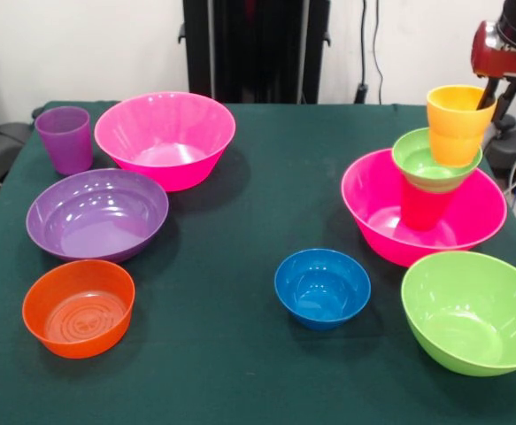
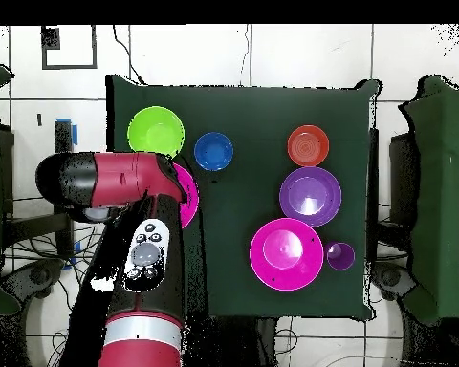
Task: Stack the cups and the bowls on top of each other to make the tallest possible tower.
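Gripper (image 1: 488, 96) at the rim of the yellow-orange cup (image 1: 457, 124), which is held over a three-piece stack.

The dark finger (image 1: 487, 96) reaches down from the red arm (image 1: 504, 49) to the cup's rim; the gripper is pinching the rim. Directly beneath it, the yellow-orange cup is held just over the small green bowl (image 1: 430, 164), which rests on the red cup (image 1: 426, 205), standing inside a large hot pink bowl (image 1: 470, 232). In the front view, the large lime green bowl (image 1: 472, 312) lies below the gripper, nearer the camera, and the small blue bowl (image 1: 322, 288) off to the left. Well apart to the left are the second hot pink bowl (image 1: 165, 140), purple cup (image 1: 65, 139), wide purple bowl (image 1: 97, 214) and shallow orange bowl (image 1: 79, 307), all on the green table (image 1: 240, 372).
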`<state>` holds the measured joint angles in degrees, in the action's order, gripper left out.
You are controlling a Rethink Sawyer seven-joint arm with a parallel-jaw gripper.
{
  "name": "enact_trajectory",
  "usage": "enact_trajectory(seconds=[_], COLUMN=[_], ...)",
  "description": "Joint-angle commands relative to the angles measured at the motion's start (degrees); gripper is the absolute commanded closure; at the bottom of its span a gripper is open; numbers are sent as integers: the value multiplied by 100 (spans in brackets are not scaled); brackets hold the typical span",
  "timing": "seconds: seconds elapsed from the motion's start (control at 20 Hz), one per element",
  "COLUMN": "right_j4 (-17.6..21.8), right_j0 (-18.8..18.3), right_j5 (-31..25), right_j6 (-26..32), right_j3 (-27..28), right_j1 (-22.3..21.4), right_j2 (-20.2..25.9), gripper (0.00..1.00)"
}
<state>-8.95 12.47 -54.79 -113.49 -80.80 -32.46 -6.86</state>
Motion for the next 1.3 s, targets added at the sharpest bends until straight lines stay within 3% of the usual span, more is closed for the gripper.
enact_trajectory(seconds=[0.05,1.0,1.3], right_j4=[-47,-99,-186], right_j0=[74,119,34], right_j5=[152,564,1031], right_j6=[-1118,-1102,-1079], right_j3=[-298,-640,-628], right_j1=[259,274,476], right_j2=[214,227,352], gripper=[100,100,100])
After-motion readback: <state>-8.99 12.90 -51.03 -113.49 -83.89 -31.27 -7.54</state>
